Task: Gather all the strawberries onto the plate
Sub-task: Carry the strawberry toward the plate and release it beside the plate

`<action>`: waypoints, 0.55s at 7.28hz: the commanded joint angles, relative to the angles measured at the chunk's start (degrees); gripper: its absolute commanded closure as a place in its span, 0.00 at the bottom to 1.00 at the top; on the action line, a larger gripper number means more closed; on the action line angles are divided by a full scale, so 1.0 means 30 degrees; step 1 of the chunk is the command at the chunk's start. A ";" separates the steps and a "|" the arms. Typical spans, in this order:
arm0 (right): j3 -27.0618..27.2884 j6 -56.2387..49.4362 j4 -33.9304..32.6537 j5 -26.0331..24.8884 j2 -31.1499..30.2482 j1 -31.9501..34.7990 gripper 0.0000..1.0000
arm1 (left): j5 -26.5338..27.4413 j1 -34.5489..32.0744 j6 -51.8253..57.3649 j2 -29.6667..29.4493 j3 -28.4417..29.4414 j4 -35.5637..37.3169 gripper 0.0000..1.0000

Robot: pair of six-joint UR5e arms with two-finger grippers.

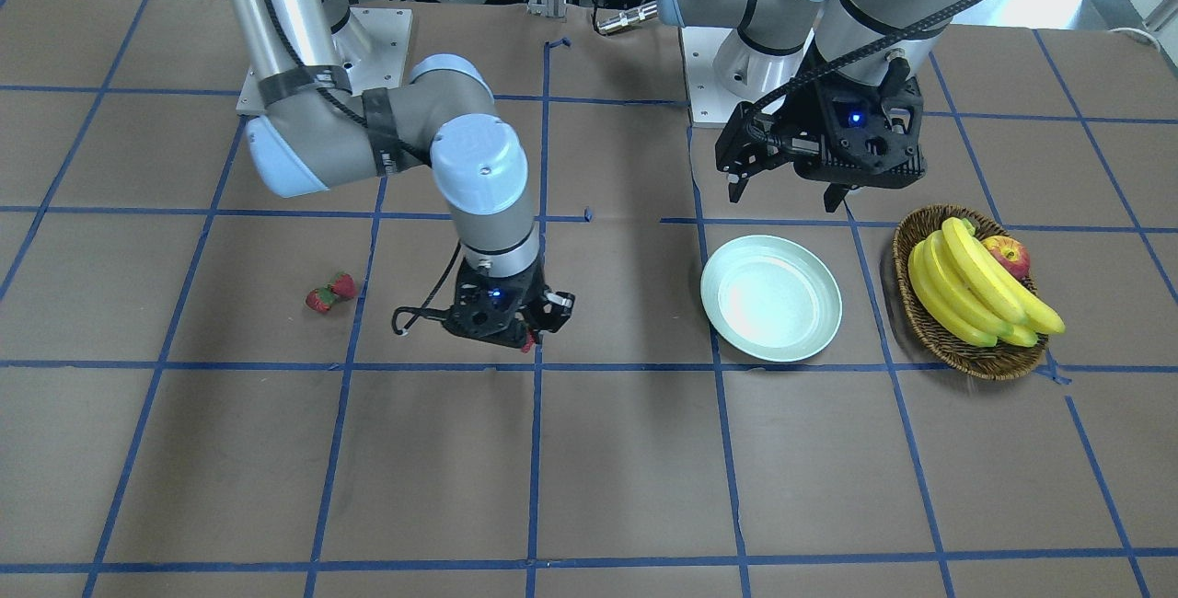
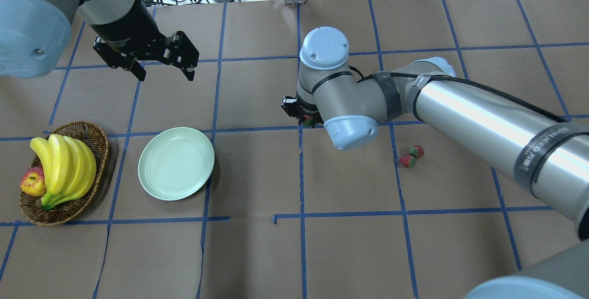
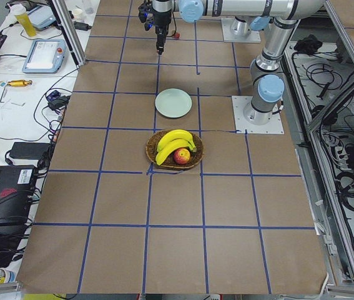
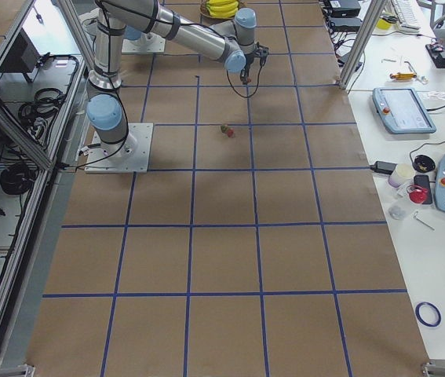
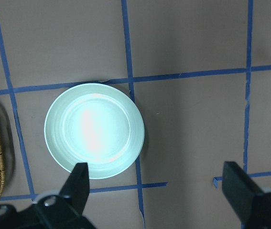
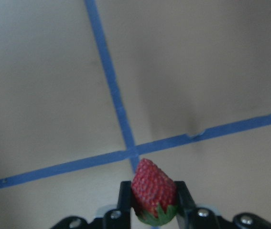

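Brown paper crossed by blue tape lines covers the surface (image 1: 626,469); the right claw (image 6: 153,202) points straight down near a crossing of those lines, about midway along the surface; it is clamped on one strawberry (image 6: 153,191), whose red tip juts forward while its green cap sits back between the two fingers; in the right wrist view the berry seems to hang clear of the paper. Two more strawberries (image 1: 331,293) lie on the surface touching each other, out on the robot's right side, near the right arm's elbow and well apart from the claw. Pale mint and glossy, the plate (image 2: 176,163) rests flat on the robot's left half, beside a blue line; all three berries are well apart from it, the gripped one being nearest. The left claw (image 2: 165,76) hangs high above the surface close to the plate, its fingers spread wide apart; its wrist camera looks straight down on the plate, which shows just ahead of one fingertip. Just beside the plate, on the side away from the centre, stands a brown wicker basket (image 2: 96,138); it holds a bunch of yellow bananas (image 2: 64,165), and a red-yellow apple (image 2: 32,183) is tucked against them at the basket's outer edge.
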 commanded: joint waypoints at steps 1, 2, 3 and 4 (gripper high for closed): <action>-0.0414 0.1998 -0.0068 0.0096 0.0821 0.2538 1.00 | 0.0000 -0.0045 0.0000 0.0000 -0.0036 0.0000 0.00; -0.0356 0.2003 0.0019 0.0125 0.0880 0.2838 1.00 | 0.0029 -0.0045 0.0000 0.0029 -0.0065 0.0000 0.00; -0.0123 0.1916 0.0107 0.0154 0.1171 0.2899 1.00 | 0.0029 -0.0045 0.0000 0.0029 -0.0065 0.0000 0.00; -0.0092 0.1944 0.0050 0.0155 0.1319 0.2900 0.73 | 0.0000 -0.0045 0.0000 0.0029 -0.0065 0.0000 0.00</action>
